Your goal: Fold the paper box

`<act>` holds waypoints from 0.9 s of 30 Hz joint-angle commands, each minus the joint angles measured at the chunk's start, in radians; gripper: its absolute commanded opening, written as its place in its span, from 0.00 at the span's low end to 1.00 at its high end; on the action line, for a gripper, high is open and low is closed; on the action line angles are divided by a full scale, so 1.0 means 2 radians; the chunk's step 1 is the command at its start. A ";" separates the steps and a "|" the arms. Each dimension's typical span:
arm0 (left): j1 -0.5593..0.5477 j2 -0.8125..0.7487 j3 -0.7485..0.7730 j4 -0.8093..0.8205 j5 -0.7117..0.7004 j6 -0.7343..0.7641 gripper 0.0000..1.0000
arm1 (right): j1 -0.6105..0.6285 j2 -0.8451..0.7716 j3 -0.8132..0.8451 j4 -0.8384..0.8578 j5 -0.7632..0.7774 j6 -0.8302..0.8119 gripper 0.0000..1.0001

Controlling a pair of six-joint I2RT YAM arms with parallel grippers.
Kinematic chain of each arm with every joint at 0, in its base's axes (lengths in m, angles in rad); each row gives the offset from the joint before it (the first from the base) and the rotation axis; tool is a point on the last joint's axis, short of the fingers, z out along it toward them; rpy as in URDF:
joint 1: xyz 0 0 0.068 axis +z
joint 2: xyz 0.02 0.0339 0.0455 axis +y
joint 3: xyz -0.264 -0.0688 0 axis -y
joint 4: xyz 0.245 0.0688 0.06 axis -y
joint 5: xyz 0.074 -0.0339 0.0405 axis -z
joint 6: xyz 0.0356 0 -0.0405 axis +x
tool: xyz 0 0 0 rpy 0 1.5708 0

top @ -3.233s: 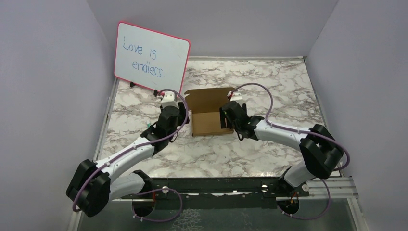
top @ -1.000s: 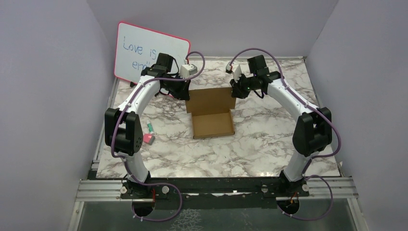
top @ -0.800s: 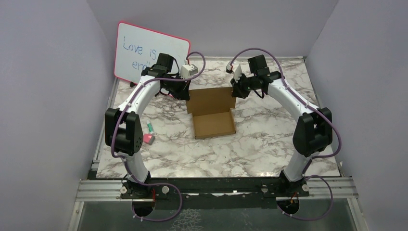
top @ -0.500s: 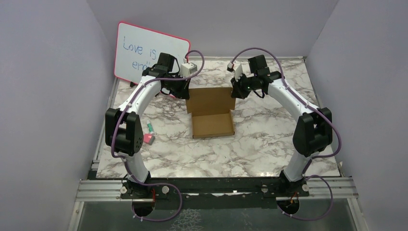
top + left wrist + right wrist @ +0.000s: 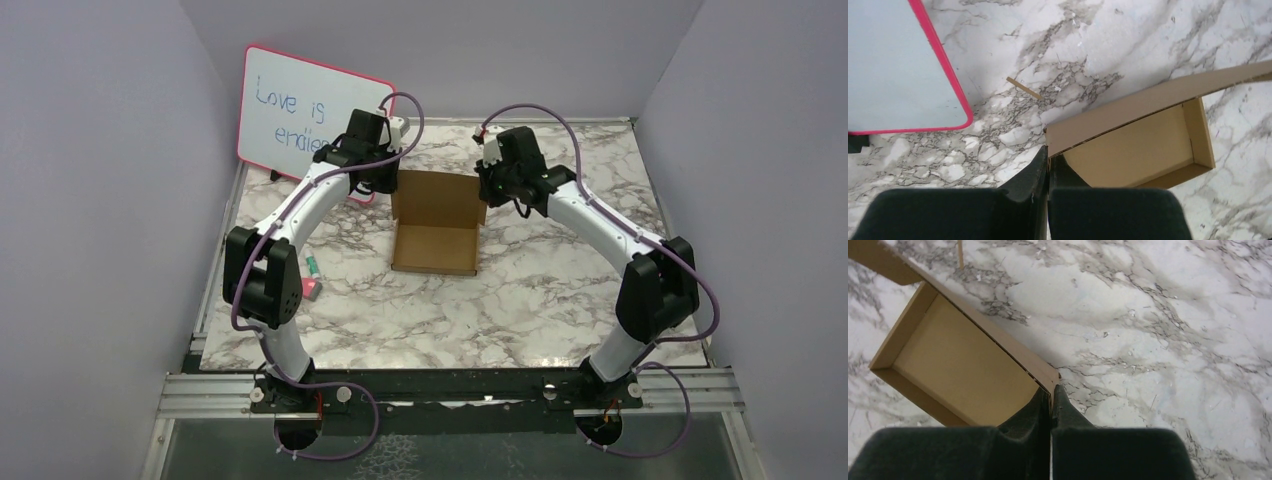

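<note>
Marble-patterned table (image 5: pixel 560 300) fills the floor of the scene, and both arms are stretched right out over it: the left arm (image 5: pixel 300 210) arcs up along the left side, the right arm (image 5: pixel 600 225) mirrors it on the other, and they meet at the far middle. Leaning behind the left arm is the pink-framed whiteboard (image 5: pixel 300 115) with blue handwriting, partly covered by that arm's wrist. Centre stage, the paper box (image 5: pixel 435 245) sits on the marble around the middle of the table, a shallow brown tray with its walls up and its lid flap raised at the far side. The left gripper (image 5: pixel 1048 157) is clamped tight on the lid's left corner, fingers pressed together with the cardboard edge running in between them. The right gripper (image 5: pixel 1051 390) does the same on the lid's right corner, pinched closed on the flap. Off to the left, near the left arm's elbow and well apart from the box, lie a small green and white marker and a pink and grey eraser (image 5: pixel 312 280). A thin brown sliver (image 5: pixel 1023 88) lies on the marble between whiteboard and box
</note>
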 commanded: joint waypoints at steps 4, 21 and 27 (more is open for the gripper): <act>-0.021 -0.039 -0.027 0.095 -0.073 -0.112 0.00 | 0.043 -0.015 -0.016 0.067 0.154 0.122 0.02; -0.037 -0.067 -0.148 0.270 -0.087 -0.216 0.00 | 0.056 0.043 -0.018 0.119 0.339 0.342 0.05; -0.045 -0.085 -0.185 0.303 -0.099 -0.243 0.00 | 0.059 0.031 -0.045 0.132 0.357 0.379 0.05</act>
